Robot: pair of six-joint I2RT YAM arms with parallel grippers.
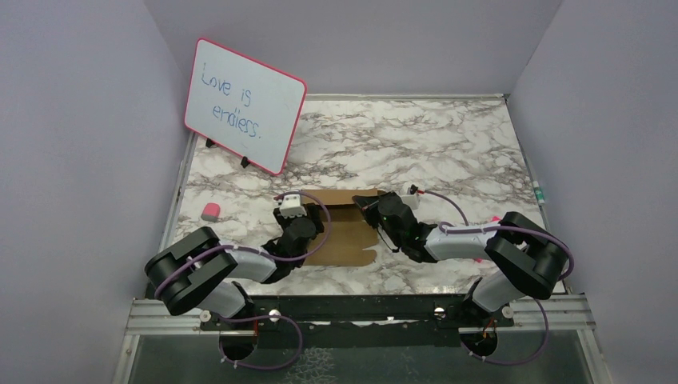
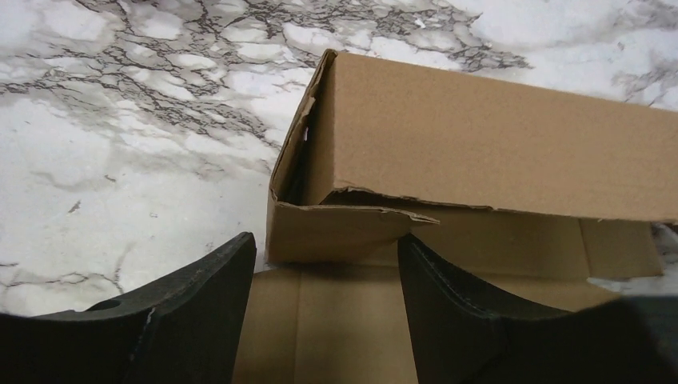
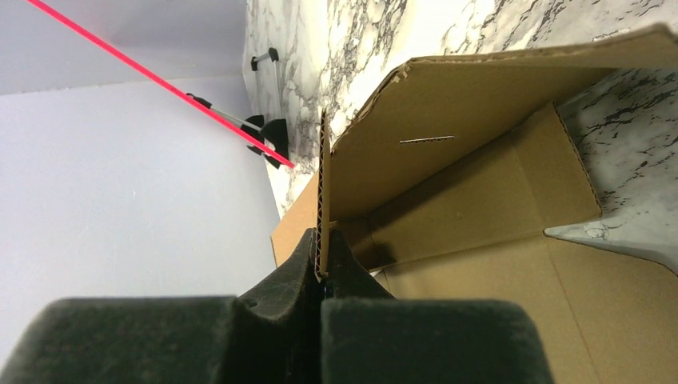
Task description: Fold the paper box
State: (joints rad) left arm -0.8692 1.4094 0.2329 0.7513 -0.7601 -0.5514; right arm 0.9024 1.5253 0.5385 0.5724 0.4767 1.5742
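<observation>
The paper box [image 1: 345,237] is brown corrugated cardboard lying partly folded on the marble table between my two arms. In the left wrist view one long wall of the paper box [image 2: 480,144] stands up, with a torn corner flap bent in front of it. My left gripper [image 2: 324,240] is open just short of that flap, over the flat panel, with nothing between its fingers. In the top view the left gripper [image 1: 304,212] sits at the box's left side. My right gripper [image 3: 323,240] is shut on the edge of an upright flap of the paper box [image 3: 464,168], at the box's right side [image 1: 372,208].
A pink-framed whiteboard [image 1: 244,104] stands at the back left on black feet [image 3: 268,132]. A small pink eraser [image 1: 210,212] lies near the table's left edge. Grey walls close in the table on the left, back and right.
</observation>
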